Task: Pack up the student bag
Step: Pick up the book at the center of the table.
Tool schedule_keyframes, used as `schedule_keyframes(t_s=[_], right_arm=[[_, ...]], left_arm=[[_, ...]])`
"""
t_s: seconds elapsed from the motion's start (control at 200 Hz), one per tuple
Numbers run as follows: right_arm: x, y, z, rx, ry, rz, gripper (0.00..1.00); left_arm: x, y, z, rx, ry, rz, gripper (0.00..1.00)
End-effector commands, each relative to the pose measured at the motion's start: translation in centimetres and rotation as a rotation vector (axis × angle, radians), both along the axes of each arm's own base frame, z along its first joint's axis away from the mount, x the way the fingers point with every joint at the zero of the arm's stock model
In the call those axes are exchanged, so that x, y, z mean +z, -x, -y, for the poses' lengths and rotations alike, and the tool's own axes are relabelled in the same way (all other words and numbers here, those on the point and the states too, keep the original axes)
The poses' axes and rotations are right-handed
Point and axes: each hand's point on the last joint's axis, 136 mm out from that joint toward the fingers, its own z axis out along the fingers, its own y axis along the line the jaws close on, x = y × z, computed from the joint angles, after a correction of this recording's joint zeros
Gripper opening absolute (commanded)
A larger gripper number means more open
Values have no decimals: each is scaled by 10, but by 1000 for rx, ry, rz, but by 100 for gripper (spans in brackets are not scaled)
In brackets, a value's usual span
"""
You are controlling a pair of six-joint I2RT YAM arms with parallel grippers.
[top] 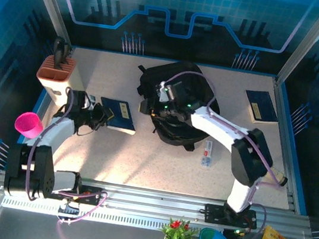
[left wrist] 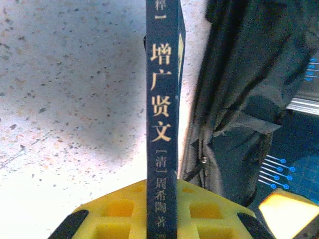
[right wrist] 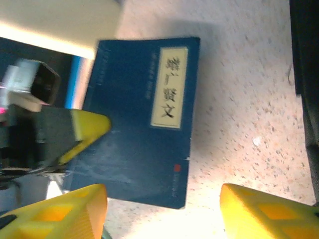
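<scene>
From above, the left gripper (top: pixel 100 116) is closed on one edge of a blue book (top: pixel 119 116) held up off the table (top: pixel 140 165). The black backpack (top: pixel 176 107) sits just to that gripper's right, under the right gripper (top: pixel 162 96). A second book (top: pixel 262 105) lies well off to the right.

Left wrist view: the book's spine is clamped between yellow fingers (left wrist: pixel 119 209), with the backpack beside it.

Right wrist view: its own fingers (right wrist: pixel 75 209) stand apart, holding nothing.

Packing looks barely begun, since neither book is inside the backpack.
</scene>
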Motion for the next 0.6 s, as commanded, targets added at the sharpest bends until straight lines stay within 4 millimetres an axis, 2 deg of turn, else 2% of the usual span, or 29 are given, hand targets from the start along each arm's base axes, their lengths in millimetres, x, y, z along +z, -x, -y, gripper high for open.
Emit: schedule_keyframes(t_s=[0.0, 0.105, 0.255, 0.405, 0.47, 0.48, 0.495, 0.595], right_arm=[[12, -4, 16, -74, -147, -46, 67], [18, -6, 39, -155, -251, -80, 72], [17, -7, 65, -262, -332, -127, 79], [29, -10, 71, -329, -434, -130, 85], [42, -13, 68, -346, -492, -122, 86], [35, -11, 69, -352, -488, -134, 86], [36, -11, 69, -358, -496, -135, 87], [46, -14, 65, -391, -539, -115, 87]], left_arm=[[29, -13, 0, 62, 94, 99, 0], [59, -34, 3, 104, 208, 211, 0], [93, -53, 7, 166, 261, 331, 0], [114, -63, 31, 215, 295, 408, 0], [123, -67, 46, 226, 307, 443, 0], [124, -67, 49, 227, 310, 447, 0], [125, -68, 52, 230, 311, 453, 0], [132, -72, 72, 243, 318, 478, 0]])
